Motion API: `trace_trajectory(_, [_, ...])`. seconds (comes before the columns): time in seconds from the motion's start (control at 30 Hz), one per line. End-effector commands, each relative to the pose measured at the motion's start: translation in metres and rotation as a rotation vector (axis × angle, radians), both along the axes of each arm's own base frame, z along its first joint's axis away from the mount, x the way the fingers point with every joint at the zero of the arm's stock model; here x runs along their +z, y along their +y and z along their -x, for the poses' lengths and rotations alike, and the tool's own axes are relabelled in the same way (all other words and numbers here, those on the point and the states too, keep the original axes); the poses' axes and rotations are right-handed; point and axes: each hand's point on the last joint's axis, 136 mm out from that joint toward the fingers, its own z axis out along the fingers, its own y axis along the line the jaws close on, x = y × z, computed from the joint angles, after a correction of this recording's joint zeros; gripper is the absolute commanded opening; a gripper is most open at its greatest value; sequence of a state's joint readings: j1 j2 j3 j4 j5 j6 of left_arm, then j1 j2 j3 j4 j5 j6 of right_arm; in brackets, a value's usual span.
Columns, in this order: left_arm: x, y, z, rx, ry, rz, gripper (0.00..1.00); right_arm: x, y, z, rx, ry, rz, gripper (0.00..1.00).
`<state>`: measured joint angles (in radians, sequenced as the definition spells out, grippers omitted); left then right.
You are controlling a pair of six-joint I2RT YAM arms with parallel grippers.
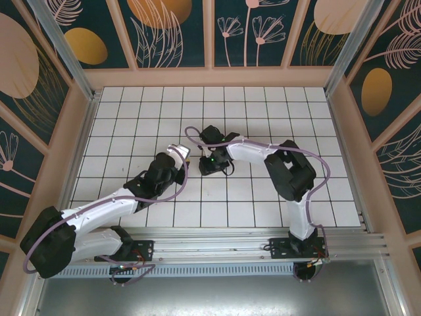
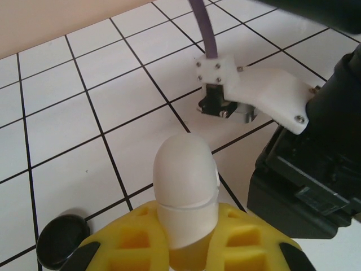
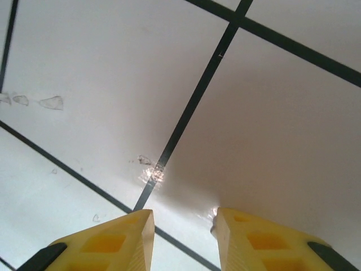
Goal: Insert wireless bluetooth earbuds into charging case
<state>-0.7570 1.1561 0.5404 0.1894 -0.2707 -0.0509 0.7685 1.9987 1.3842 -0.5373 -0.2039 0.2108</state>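
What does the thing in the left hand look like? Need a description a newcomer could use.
On the white tiled table, follow the left arm to its hand. Clamped between the yellow fingers is a smooth white egg-shaped case with a seam around its lower part. It's pale, unlike the small black rounded object lying on the tile beside it.

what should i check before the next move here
1. Left pincer grips the white case: ok, clamped on both sides.
2. Case lid open: not ok, the seam looks closed.
3. Right pincer open: ok, bare tile shows in its gap.
4. Earbud ready for the right pincer: cannot tell.
5. Right arm apart from the case: ok, close but not touching.
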Motion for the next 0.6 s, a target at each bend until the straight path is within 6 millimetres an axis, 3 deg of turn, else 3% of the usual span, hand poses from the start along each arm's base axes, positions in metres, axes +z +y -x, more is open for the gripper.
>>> trace_trajectory(0.0, [0.003,0.005,-0.002,0.027,-0.002,0.008,0.00,0.036,-0.005,-0.004,-0.032,-0.069,-0.018,0.37])
trace_trajectory(0.13, [0.005,0.005,-0.003,0.026,-0.006,0.008,0.00,0.065,-0.014,-0.017,-0.233,-0.112,-0.058,0.38])
trace_trajectory(0.23, [0.006,0.004,-0.003,0.026,-0.009,0.012,0.00,0.071,-0.023,-0.009,-0.437,-0.053,-0.133,0.43])
trace_trajectory(0.4, [0.007,0.003,-0.003,0.020,-0.008,0.016,0.00,0.061,-0.023,0.020,-0.625,0.046,-0.290,0.50])
trace_trajectory(0.57, [0.008,0.002,-0.002,0.012,-0.009,0.016,0.00,0.041,-0.025,0.028,-0.671,0.097,-0.302,0.53])
